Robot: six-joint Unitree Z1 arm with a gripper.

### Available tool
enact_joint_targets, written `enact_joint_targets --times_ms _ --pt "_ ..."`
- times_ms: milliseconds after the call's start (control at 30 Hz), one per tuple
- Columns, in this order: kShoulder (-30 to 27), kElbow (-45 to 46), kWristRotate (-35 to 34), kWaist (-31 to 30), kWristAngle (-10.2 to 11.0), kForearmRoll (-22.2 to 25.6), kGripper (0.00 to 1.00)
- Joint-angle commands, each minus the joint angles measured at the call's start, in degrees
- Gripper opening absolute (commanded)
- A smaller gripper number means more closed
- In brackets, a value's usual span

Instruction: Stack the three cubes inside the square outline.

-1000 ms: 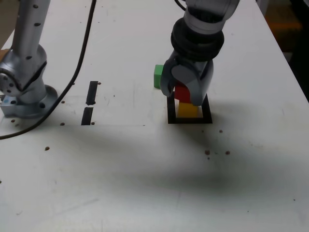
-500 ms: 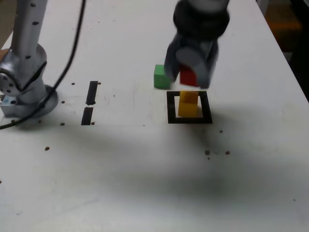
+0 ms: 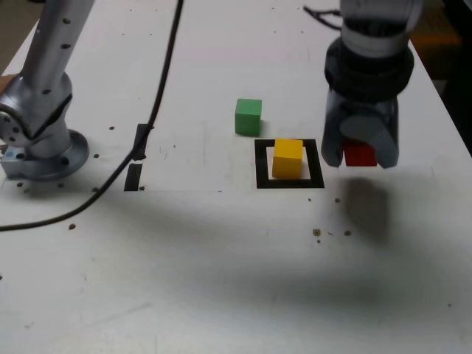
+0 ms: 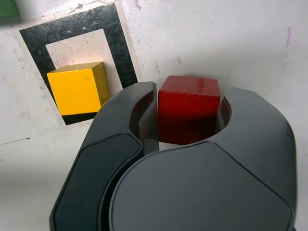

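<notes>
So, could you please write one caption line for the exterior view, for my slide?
Gripper holds the red cube beside the square outline, where the yellow cube sits.

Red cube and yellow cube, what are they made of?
The red cube looks like glossy painted wood or plastic: its face shows shiny reflections. The yellow cube looks more matte, perhaps painted wood or foam, with even colour; neither can be told for sure.

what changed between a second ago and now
The hand, shut on the red cube, lifted it off the yellow cube and carried it toward the exterior view's right, clear of the square outline. The cable swung along. The yellow cube and green cube stayed put.
</notes>
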State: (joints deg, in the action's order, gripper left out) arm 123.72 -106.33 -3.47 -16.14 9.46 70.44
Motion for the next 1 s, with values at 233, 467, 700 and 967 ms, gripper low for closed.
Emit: enact_joint_targets --times_ms 233,467,700,967 --pt "-0.5 7.4 -2.1 2.2 -0.2 -2.1 0.16" --pt "-1.3 9.1 -2.3 3.1 1.1 2.9 0.16" --pt "-0.7 8.5 -3.1 4.3 0.1 16.8 0.16" --pt "0.7 11.4 -4.8 5.3 -6.8 21.8 0.18"
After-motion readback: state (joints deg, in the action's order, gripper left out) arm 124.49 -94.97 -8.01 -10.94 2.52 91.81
